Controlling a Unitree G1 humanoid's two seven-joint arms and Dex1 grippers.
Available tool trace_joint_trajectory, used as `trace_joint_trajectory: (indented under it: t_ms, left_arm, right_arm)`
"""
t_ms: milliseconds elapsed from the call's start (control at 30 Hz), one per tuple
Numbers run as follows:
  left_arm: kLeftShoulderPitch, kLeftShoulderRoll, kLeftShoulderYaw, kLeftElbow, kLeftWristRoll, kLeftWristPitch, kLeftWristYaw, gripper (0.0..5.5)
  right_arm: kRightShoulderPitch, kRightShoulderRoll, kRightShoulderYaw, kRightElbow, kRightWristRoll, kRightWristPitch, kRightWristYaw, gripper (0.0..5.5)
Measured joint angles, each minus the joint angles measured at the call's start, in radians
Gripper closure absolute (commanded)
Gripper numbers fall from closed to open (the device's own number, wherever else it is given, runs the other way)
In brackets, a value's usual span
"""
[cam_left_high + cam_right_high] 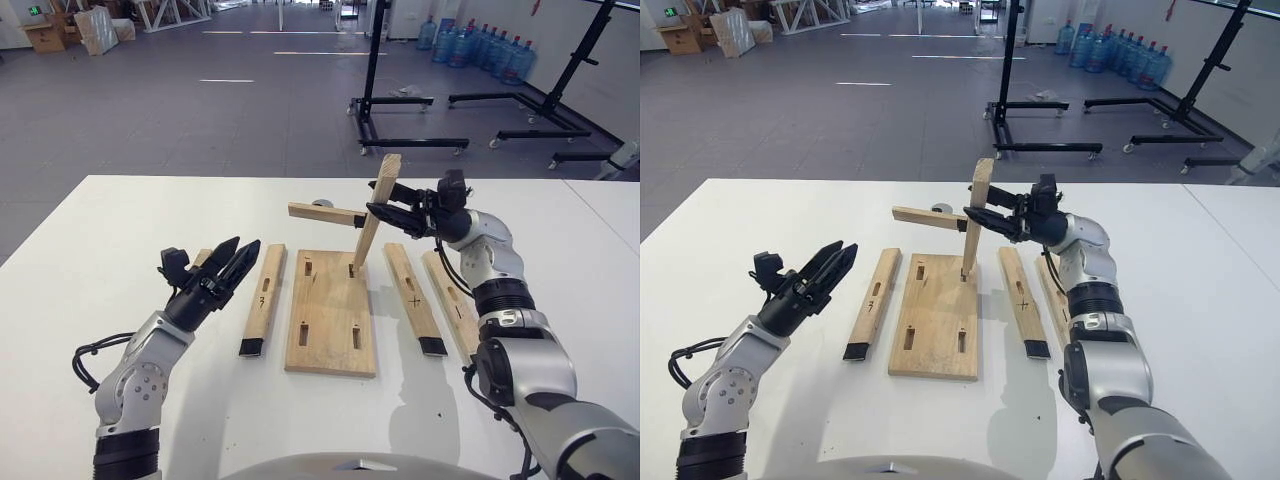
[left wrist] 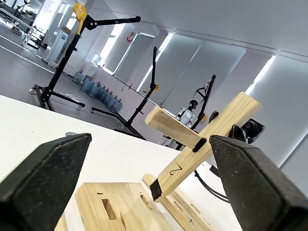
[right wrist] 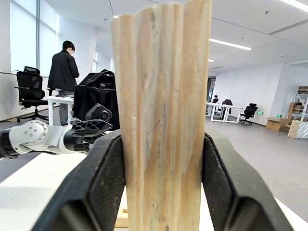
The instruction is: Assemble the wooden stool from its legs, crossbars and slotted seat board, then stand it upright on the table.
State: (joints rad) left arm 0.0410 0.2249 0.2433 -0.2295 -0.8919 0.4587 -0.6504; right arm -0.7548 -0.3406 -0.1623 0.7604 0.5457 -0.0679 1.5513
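A: Left eye view, tally?
B: One seat board (image 1: 325,330) flat, centre; three flat legs (image 1: 264,298) flank it.
A: Grippers?
B: Right gripper (image 1: 383,202) clamps fourth leg (image 1: 367,240), upper centre, one crossbar (image 1: 322,212) attached. Left gripper (image 1: 245,247) spread wide, lower left.

White tabletop (image 1: 120,220). Slotted seat board (image 1: 330,320) lies flat mid-table. Left leg (image 1: 263,300) lies flat just beside it. On the board's right, inner leg (image 1: 415,298) and outer leg (image 1: 450,295) lie flat, side by side, the outer one partly hidden. Another wooden piece (image 1: 203,258) lies further left, mostly hidden. Small grey object (image 1: 322,203) sits behind the board.
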Motion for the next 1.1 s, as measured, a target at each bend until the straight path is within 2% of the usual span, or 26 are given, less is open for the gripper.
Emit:
trace_joint_trajectory:
  t_ms: [500,867,1100]
  left_arm:
    - [-0.061,0.042,0.0,0.098,0.007,0.018,-0.045,1.01]
    - [-0.061,0.041,0.006,0.13,0.024,0.001,-0.058,1.01]
    - [-0.062,0.037,0.007,0.157,0.038,-0.017,-0.078,1.01]
  right_arm:
    - [-0.009,0.045,-0.011,0.144,-0.036,-0.16,0.019,3.43]
    - [-0.02,-0.006,0.091,0.141,0.005,-0.022,0.05,3.44]
    - [-0.064,-0.024,0.095,0.24,0.004,-0.009,0.059,3.44]
